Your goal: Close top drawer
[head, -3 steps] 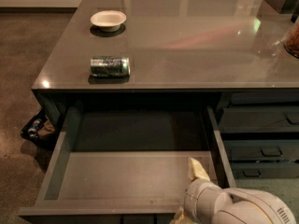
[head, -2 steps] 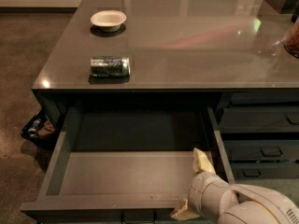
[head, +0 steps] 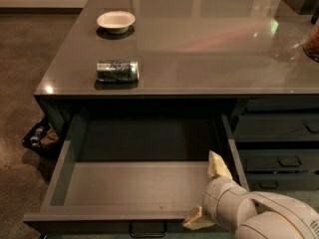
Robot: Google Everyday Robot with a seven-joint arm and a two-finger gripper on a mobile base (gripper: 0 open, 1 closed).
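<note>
From where I stand, the top drawer (head: 134, 185) is pulled far out of the cabinet, directly under the glossy counter top (head: 209, 49). Its flat grey bottom is bare, with nothing lying inside. The gripper (head: 207, 193) is at the right front corner of the drawer, at the end of the pale arm (head: 264, 218) that enters from the lower right. Its two tan fingers (head: 218, 165) are spread well apart and grip nothing. One reaches over the inside of the drawer close to the right side wall, and the other is down at the front panel. Whether the front panel really lies between them, I cannot say for sure. I judge the drawer to be a stiff and rather light box with thin sides, and it should slide on its rails without much force. For closing it, no grasp is needed. A flat push on the front panel is enough, best near the small dark handle (head: 148, 229) in the middle. A push at the corner could turn the wide drawer a little and make it jam. On the counter lie a green can (head: 117, 70) on its side and a white bowl (head: 115, 21), the can near the front edge and the bowl farther back.
</note>
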